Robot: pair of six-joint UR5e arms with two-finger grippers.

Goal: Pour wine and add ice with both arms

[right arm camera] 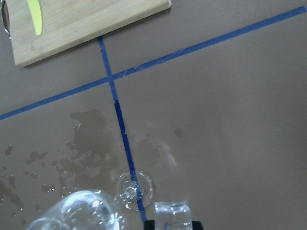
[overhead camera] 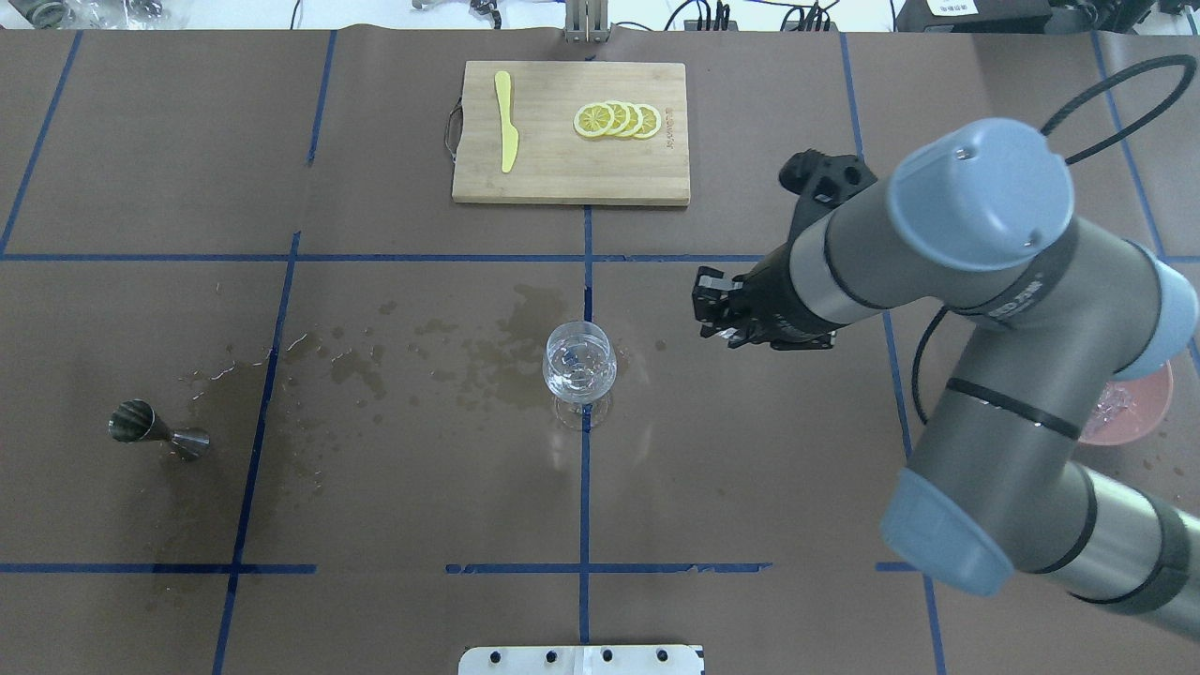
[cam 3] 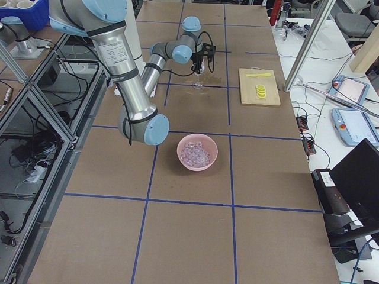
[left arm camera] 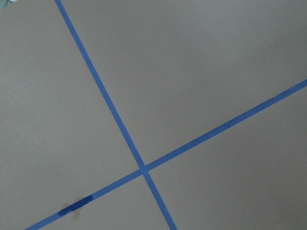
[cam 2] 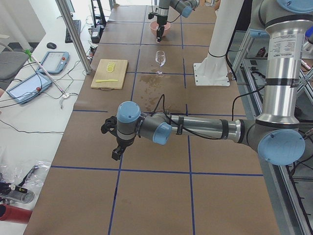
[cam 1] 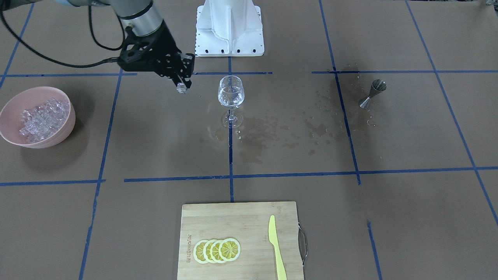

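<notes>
From the front: ice cube (cam 1: 181,89) pinched in the tips of the right gripper (cam 1: 183,82), up in the air, just beside the wine glass (cam 1: 231,93). From the left side: left gripper (cam 2: 116,154) far off from the glass, fingers too small to tell. Right wrist: cube at the bottom edge, glass beside it.

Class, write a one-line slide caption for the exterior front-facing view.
Right gripper holds one ice cube beside the wine glass, spilled liquid darkening the table.

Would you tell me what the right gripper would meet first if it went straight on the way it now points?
Probably the table paper, just beside the wine glass, not its bowl. The right gripper, shut on an ice cube, points down; depth is uncertain.
</notes>
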